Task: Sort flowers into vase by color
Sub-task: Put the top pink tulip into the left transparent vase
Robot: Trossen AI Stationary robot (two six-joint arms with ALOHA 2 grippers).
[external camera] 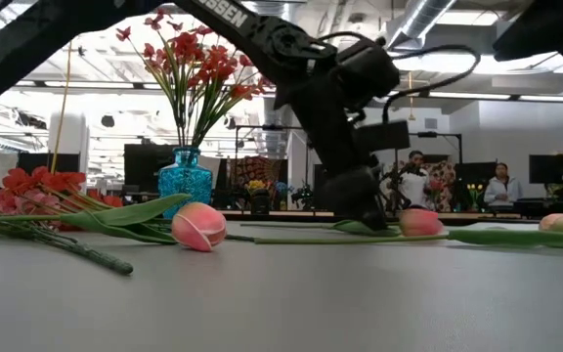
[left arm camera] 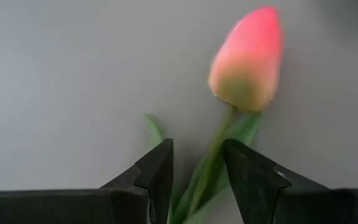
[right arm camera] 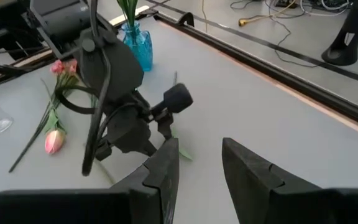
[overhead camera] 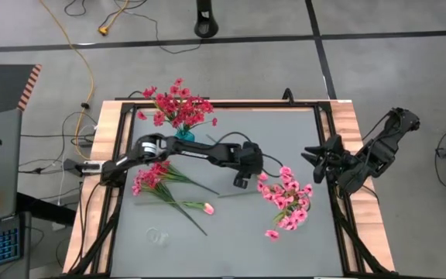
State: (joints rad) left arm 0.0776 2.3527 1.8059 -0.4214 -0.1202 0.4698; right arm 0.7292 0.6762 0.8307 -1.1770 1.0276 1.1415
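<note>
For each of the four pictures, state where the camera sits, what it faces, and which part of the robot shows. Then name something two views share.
High: overhead, straight down; both arms, table.
Low: table height, level across; left arm, blue vase.
Left wrist: on left arm, facing a tulip bud; left gripper around its stem.
Right wrist: on right arm, facing the left arm; right gripper open, empty.
Shared: high and low both show the blue vase.

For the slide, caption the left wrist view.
Left gripper straddling the green stem of a pink tulip bud lying on the grey table.
</note>
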